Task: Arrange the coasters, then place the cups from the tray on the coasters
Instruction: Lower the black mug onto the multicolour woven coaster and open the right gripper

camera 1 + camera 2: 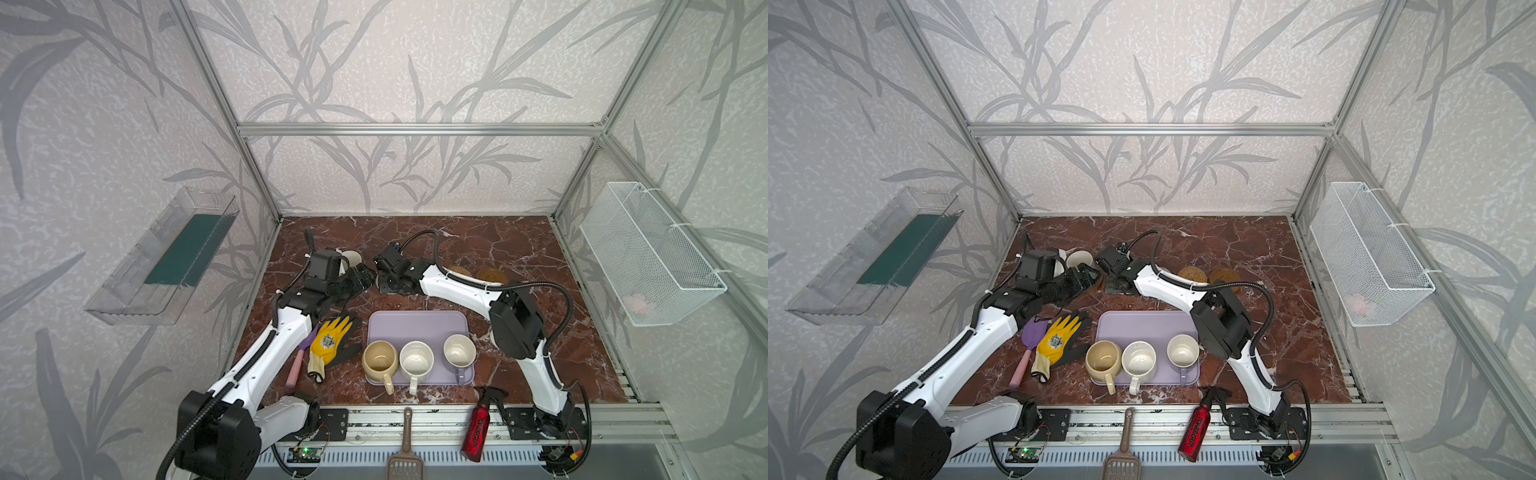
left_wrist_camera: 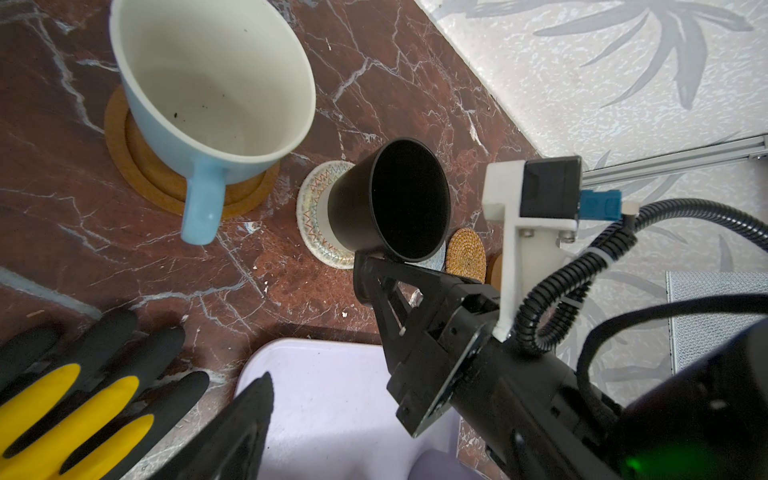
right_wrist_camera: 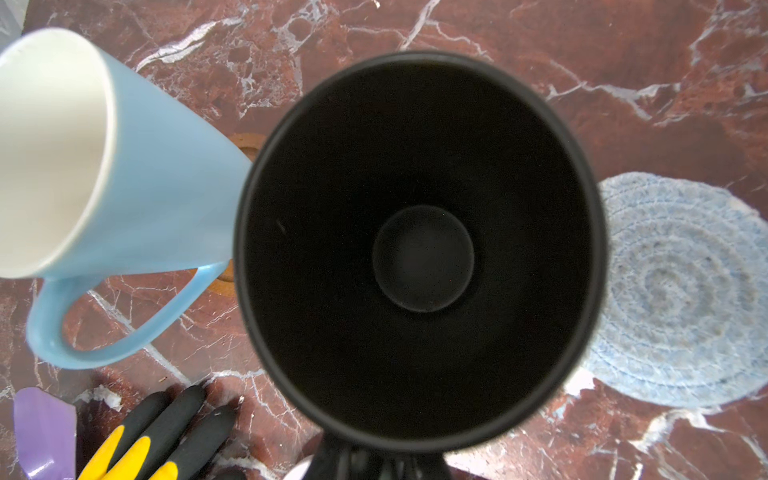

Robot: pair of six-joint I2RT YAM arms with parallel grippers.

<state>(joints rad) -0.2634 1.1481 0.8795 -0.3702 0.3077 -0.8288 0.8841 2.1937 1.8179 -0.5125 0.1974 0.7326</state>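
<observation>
Black cup [image 2: 353,208] is sitting on the cream woven coaster [image 2: 309,208], my right pincer [image 2: 363,262] is clamping it; next I'm guessing letting go gently, then lifting clear.

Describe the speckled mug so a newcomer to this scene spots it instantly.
Find the lavender tray at the front of the marble table. Three mugs line its near edge. The speckled white mug is the middle one, flecked, unlike the cream-yellow mug and lavender-grey mug.
</observation>
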